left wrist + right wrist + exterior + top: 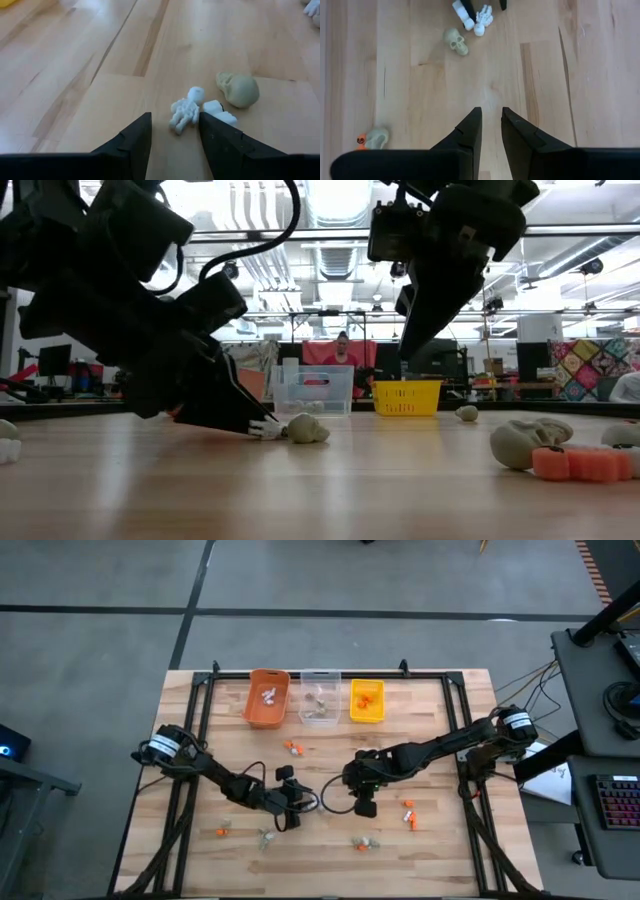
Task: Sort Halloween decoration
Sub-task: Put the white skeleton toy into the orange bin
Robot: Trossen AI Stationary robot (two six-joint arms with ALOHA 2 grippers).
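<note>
Trinkets scattered mid-table: white skeleton (185,111), white bone (218,111), grey-tan skull (239,89) clustered together. Three bins at far edge: orange (267,698), clear (320,697), yellow (366,701). Left gripper (172,135) low, fingers apart, straddling skeleton. Right gripper (491,132) raised nearby, narrow gap, empty.
</note>
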